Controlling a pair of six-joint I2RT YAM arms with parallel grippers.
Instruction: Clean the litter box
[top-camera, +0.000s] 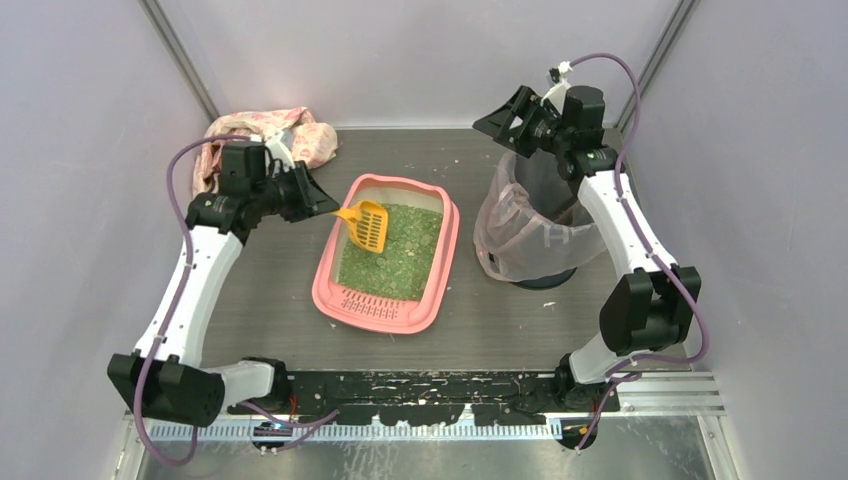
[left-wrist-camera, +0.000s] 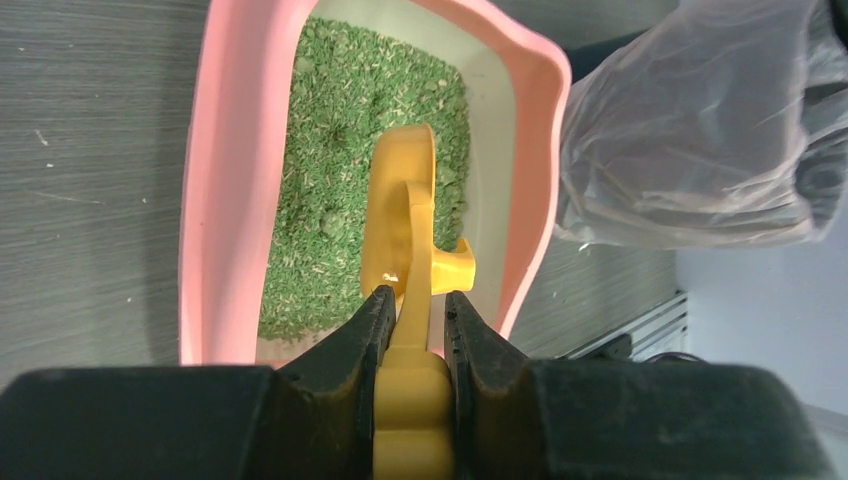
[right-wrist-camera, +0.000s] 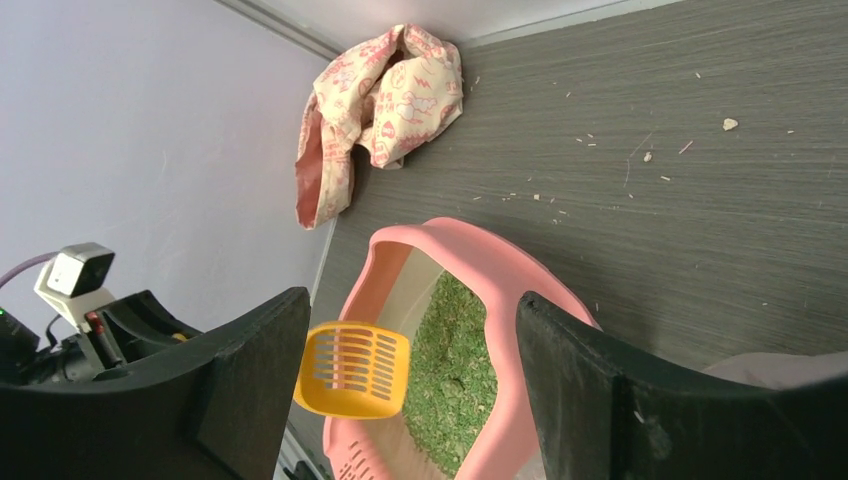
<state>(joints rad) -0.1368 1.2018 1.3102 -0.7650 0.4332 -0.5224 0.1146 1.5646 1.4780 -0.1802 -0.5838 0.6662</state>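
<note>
Top view looking down from behind, wrist views close, sharing litter box

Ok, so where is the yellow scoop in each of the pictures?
Top view: the scoop is left of middle, over the far end of the litter box.
Left wrist view: the scoop is at bottom middle, its handle pinched in the left gripper.
Right wrist view: the scoop is low, left of middle.
Shared landmark: the pink litter box, right next to the scoop every time.

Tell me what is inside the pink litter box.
Green granules cover most of the litter box; the yellow scoop hangs over them. Anything buried under the granules cannot be seen.
</note>
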